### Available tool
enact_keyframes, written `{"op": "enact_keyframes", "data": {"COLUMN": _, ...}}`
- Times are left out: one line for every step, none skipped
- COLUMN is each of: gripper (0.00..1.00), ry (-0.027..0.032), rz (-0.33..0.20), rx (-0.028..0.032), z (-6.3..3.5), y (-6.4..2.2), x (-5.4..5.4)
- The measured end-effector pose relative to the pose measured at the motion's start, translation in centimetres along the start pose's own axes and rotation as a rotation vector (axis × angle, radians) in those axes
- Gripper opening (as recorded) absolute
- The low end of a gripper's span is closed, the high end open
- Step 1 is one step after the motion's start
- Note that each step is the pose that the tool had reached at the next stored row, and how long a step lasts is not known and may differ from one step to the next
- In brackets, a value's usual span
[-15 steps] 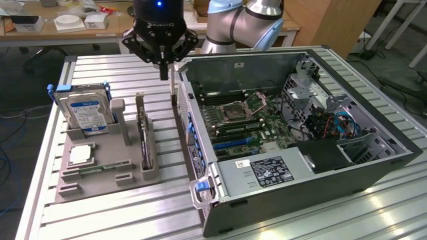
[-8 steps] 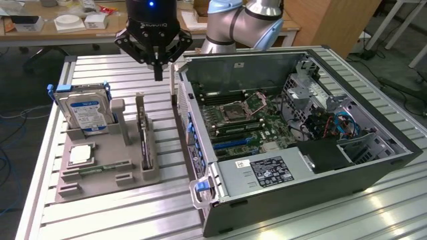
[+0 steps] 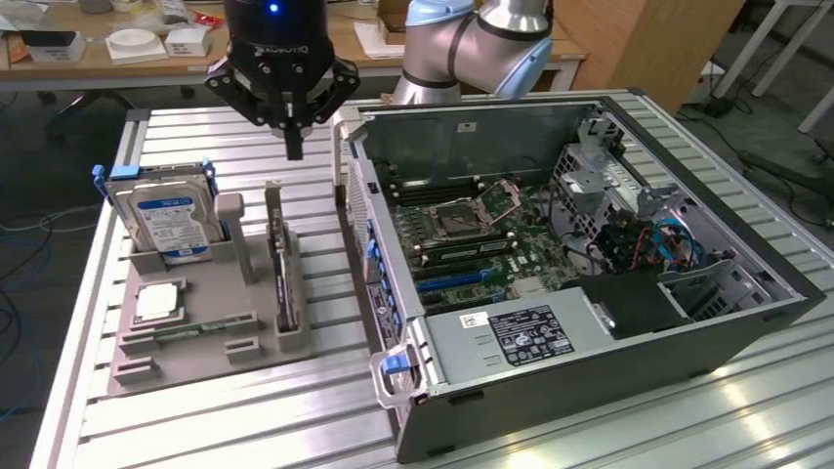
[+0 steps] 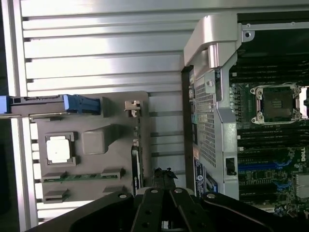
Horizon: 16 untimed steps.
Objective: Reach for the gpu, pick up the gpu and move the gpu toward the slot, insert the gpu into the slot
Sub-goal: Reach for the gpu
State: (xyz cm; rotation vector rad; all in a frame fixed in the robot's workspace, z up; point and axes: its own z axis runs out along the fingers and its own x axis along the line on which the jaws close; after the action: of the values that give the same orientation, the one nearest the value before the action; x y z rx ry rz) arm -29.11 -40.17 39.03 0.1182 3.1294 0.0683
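- Nearest the exterior camera, the table (image 3: 195, 430) is noted as carrying all items on its slatted top.
- Computer case (image 3: 626, 376): found lying open on the exterior view's right, with the motherboard exposed. The blue slots (image 3: 450, 278) are seen unoccupied, so insertion is judged not done.
- Grey tray (image 3: 248, 278): set just beside the case, on the exterior view's left, with a hard drive (image 3: 167, 220) stood in it.
- Gpu (image 3: 279, 264): found seated in the tray's holder on the side nearest the case, so it has not been lifted. It is stood on its long edge with its faces upright. Its long axis runs away from the exterior camera, roughly parallel to the case's side wall. The bracket end is judged to be the far one.
- Gripper (image 3: 293, 147): held high above the gap between the gpu and the case, clear of both. The jaws are pressed together on nothing.
- Progress: only the reach is judged to be in hand. Pick-up, transfer and insertion are left.
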Motion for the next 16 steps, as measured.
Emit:
{"op": "enact_keyframes", "data": {"gripper": 0.1, "ry": 0.0, "rz": 0.0, "rx": 0.0, "z": 0.0, "y": -0.02, "x": 0.2}}
{"op": "enact_keyframes", "data": {"gripper": 0.1, "ry": 0.0002, "rz": 0.0, "rx": 0.0001, "z": 0.0, "y": -0.04, "x": 0.4}}
{"op": "enact_keyframes", "data": {"gripper": 0.1, "ry": 0.0003, "rz": 0.0, "rx": 0.0, "z": 0.0, "y": -0.06, "x": 0.5}}
{"op": "enact_keyframes", "data": {"gripper": 0.1, "ry": 0.0004, "rz": 0.0, "rx": 0.0, "z": 0.0, "y": -0.08, "x": 0.7}}
{"op": "enact_keyframes", "data": {"gripper": 0.1, "ry": 0.0006, "rz": 0.0, "rx": 0.0001, "z": 0.0, "y": -0.1, "x": 0.9}}
{"op": "enact_keyframes", "data": {"gripper": 0.1, "ry": 0.0008, "rz": 0.0, "rx": 0.0001, "z": 0.0, "y": -0.12, "x": 1.0}}
{"op": "enact_keyframes", "data": {"gripper": 0.1, "ry": 0.0009, "rz": 0.0, "rx": 0.0001, "z": 0.0, "y": -0.14, "x": 1.2}}
{"op": "enact_keyframes", "data": {"gripper": 0.1, "ry": 0.0011, "rz": 0.0, "rx": 0.0001, "z": 0.0, "y": -0.15, "x": 1.4}}
{"op": "enact_keyframes", "data": {"gripper": 0.1, "ry": 0.0012, "rz": 0.0, "rx": 0.0001, "z": 0.0, "y": -0.17, "x": 1.5}}
{"op": "enact_keyframes", "data": {"gripper": 0.1, "ry": 0.0015, "rz": 0.0, "rx": 0.0001, "z": 0.0, "y": -0.19, "x": 1.7}}
{"op": "enact_keyframes", "data": {"gripper": 0.1, "ry": 0.0017, "rz": 0.0, "rx": 0.0002, "z": 0.0, "y": -0.21, "x": 1.8}}
{"op": "enact_keyframes", "data": {"gripper": 0.1, "ry": 0.0018, "rz": 0.0, "rx": 0.0002, "z": 0.0, "y": -0.22, "x": 1.9}}
{"op": "enact_keyframes", "data": {"gripper": 0.1, "ry": 0.002, "rz": 0.0, "rx": 0.0002, "z": 0.0, "y": -0.24, "x": 2.1}}
{"op": "enact_keyframes", "data": {"gripper": 0.1, "ry": 0.0022, "rz": 0.0, "rx": 0.0001, "z": 0.0, "y": -0.26, "x": 2.2}}
{"op": "enact_keyframes", "data": {"gripper": 0.1, "ry": 0.0023, "rz": 0.0, "rx": 0.0002, "z": 0.0, "y": -0.28, "x": 2.4}}
{"op": "enact_keyframes", "data": {"gripper": 0.1, "ry": 0.0025, "rz": 0.0, "rx": 0.0002, "z": 0.0, "y": -0.29, "x": 2.6}}
